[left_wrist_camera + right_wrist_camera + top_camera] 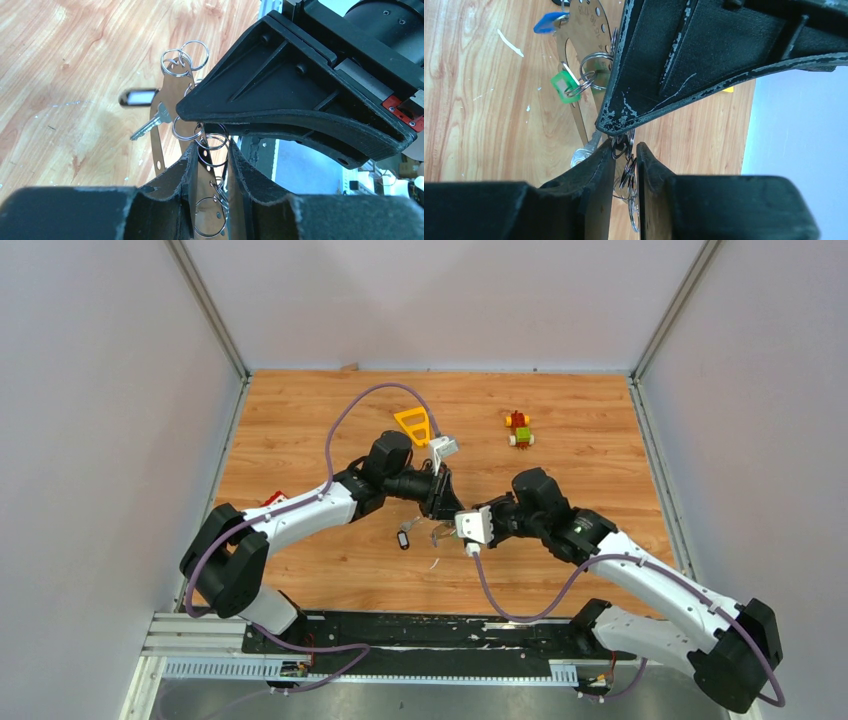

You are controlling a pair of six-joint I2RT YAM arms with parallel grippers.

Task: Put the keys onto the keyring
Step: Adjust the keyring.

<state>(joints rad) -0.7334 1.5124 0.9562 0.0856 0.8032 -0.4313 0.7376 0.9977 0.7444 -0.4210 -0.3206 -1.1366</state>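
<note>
Top external: the left arm's fingers (443, 510) and the right arm's fingers (452, 525) meet tip to tip over the middle of the wooden tabletop (300, 410), probably so that one arm can steady the work while the other threads; a small metal key with a black tag (404, 538) sits just left of the meeting point; a yellow plastic triangle frame (413, 423) and a red-green-yellow toy block figure (518, 430) lie well beyond the fingers.

Left wrist: the left fingers stand narrow, pinched on the large silver-grey metal keyring (176, 97); its flat strip rises from between them, and small wire split rings (186, 56) crowd along it; a bare silver key (150, 126) dangles just past the tips, apparently already on.

Right wrist: the right fingers are almost closed, gripping a cluster of those split rings, likely to work one along the loop; a green-tagged key (563, 86) and a blue-tagged key (546, 22) hang by the keyring beyond the tips.
</note>
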